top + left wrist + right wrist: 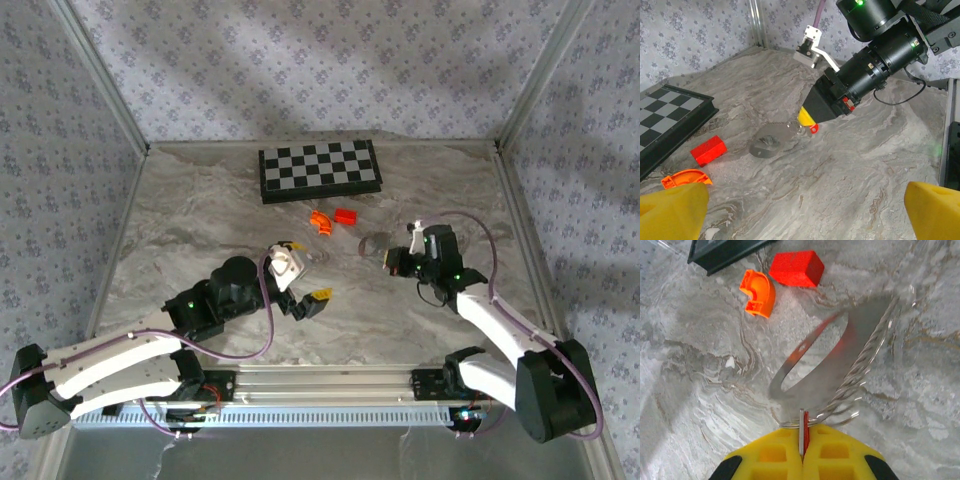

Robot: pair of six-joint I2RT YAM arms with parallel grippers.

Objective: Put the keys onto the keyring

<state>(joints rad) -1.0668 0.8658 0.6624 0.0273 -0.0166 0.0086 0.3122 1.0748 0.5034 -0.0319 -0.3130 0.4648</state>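
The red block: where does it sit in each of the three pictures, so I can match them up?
Top external: the red block is mid-table, just below the checkerboard.
Left wrist: the red block is at the left, by the checkerboard's edge.
Right wrist: the red block is at top centre.
Shared landmark: the orange curved piece, close beside the block in every view.

red block (346,216), chessboard (320,172) rear, nr side open
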